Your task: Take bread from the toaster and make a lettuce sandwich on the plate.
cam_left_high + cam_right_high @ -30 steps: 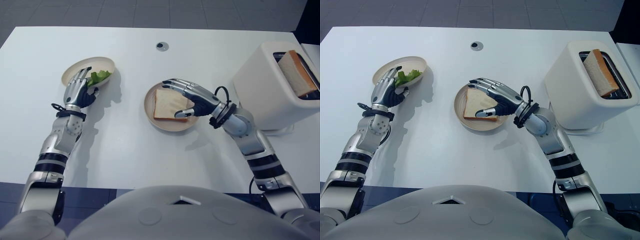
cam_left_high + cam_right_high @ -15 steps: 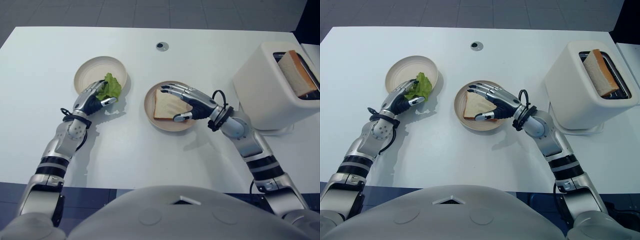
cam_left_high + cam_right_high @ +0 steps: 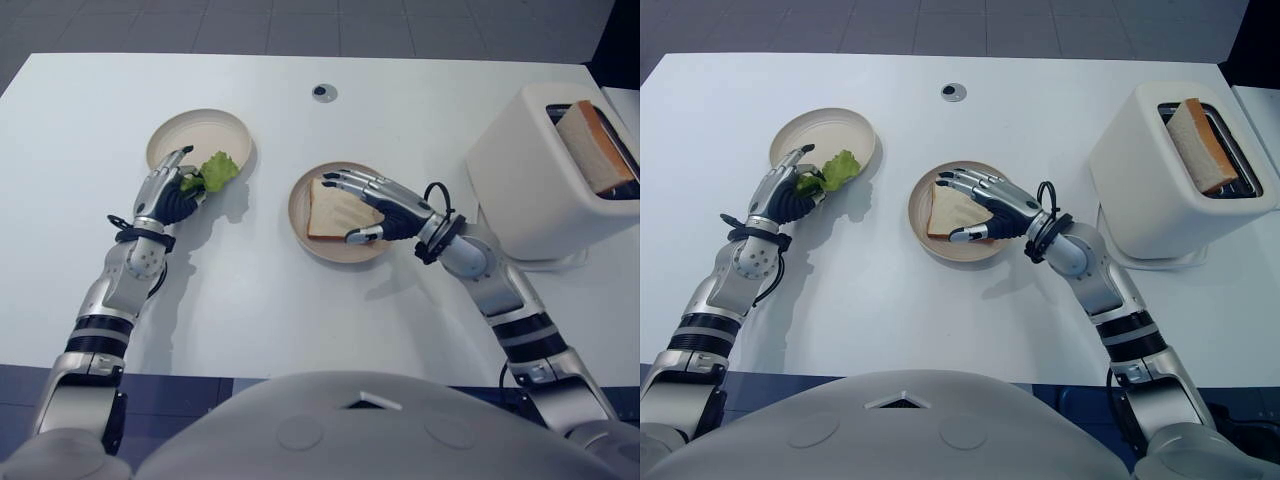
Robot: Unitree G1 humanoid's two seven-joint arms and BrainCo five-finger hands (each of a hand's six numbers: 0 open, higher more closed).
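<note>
A slice of bread (image 3: 335, 212) lies on the beige plate (image 3: 302, 228) at the table's middle. My right hand (image 3: 385, 207) hovers over the slice's right side with its fingers spread and nothing in them. My left hand (image 3: 168, 191) is shut on a green lettuce leaf (image 3: 218, 170), held over the near rim of a smaller beige plate (image 3: 195, 132) at the left. A second slice of bread (image 3: 592, 143) stands in the slot of the cream toaster (image 3: 530, 180) at the right.
A small dark round fitting (image 3: 324, 93) sits in the white table (image 3: 300, 310) at the back centre. The toaster stands close to the table's right edge.
My left hand lifted the lettuce off the small plate, which tipped and then settled flat. The hand has since turned and drawn slightly left. My right hand lowered a little over the bread.
</note>
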